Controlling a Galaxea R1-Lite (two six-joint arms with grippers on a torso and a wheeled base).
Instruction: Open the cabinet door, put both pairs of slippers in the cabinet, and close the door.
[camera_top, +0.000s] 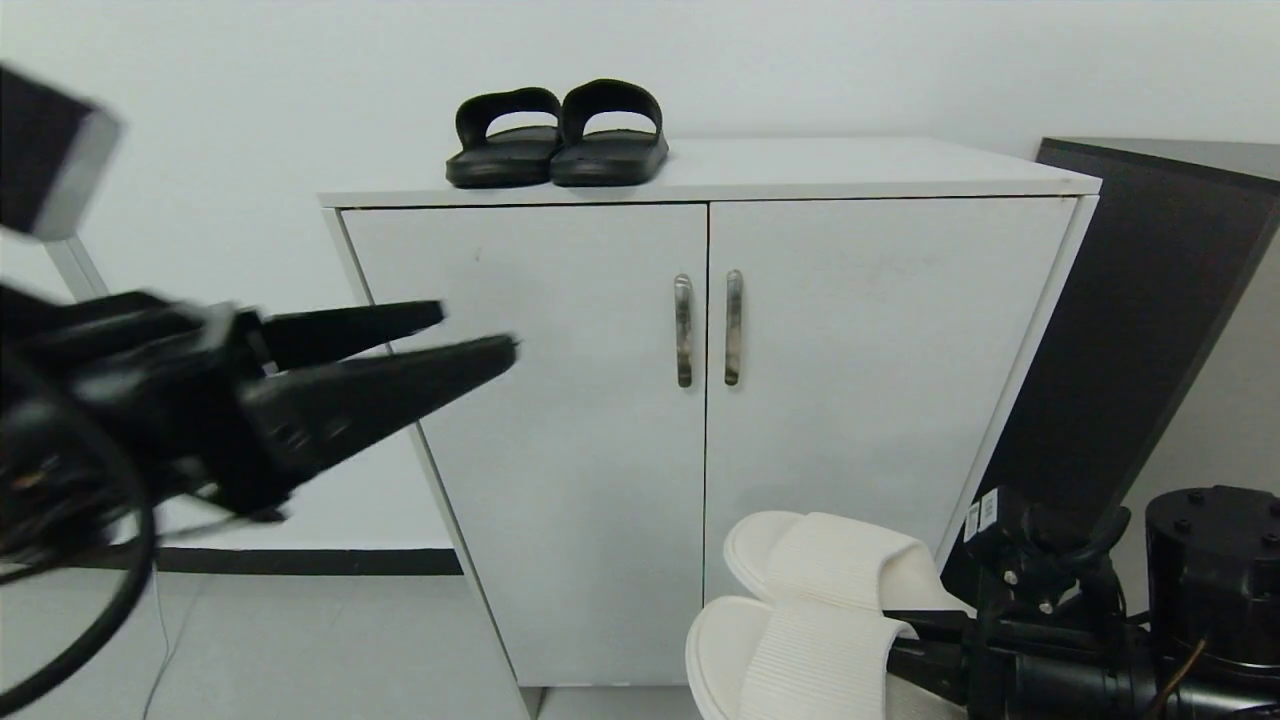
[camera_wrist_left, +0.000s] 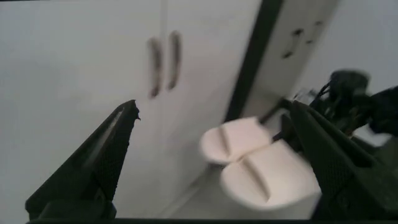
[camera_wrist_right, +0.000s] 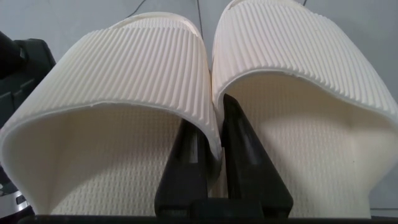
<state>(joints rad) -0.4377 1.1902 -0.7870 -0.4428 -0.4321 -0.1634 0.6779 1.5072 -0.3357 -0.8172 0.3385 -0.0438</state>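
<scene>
**Left to right, head view.**

**Left claw** (camera_top: 478, 332): raised at about handle height, in front of the outer part of the left door (camera_top: 560, 450). Its two fingers stand apart with nothing between them. As the free claw, it is probably the one meant to pull a door open.

**Cabinet** (camera_top: 1040, 300): both doors are shut, so the first step of the task is not yet done.

**Black slippers** (camera_top: 557, 135): side by side and touching, on the cabinet top toward its left end. They are untouched and wait for a later pick.

**Handles** (camera_top: 683, 330): two upright bars flanking the central seam. The left bar is the nearer to the left claw, though well apart from it.

**White slippers** (camera_top: 810, 610): carried low, before the lower part of the right door and above the floor (camera_top: 300, 650). Held there, they appear to lie outside the swing of the left door.

**Right claw** (camera_wrist_right: 211, 134): one finger sits inside each white slipper, clenched on the two neighbouring strap walls pressed together. One grip thus carries the pair as a unit, ready to go in once a door is open.

**Dark panel** (camera_top: 1150, 330): stands just beside the cabinet's right side and has no part in the task.
</scene>
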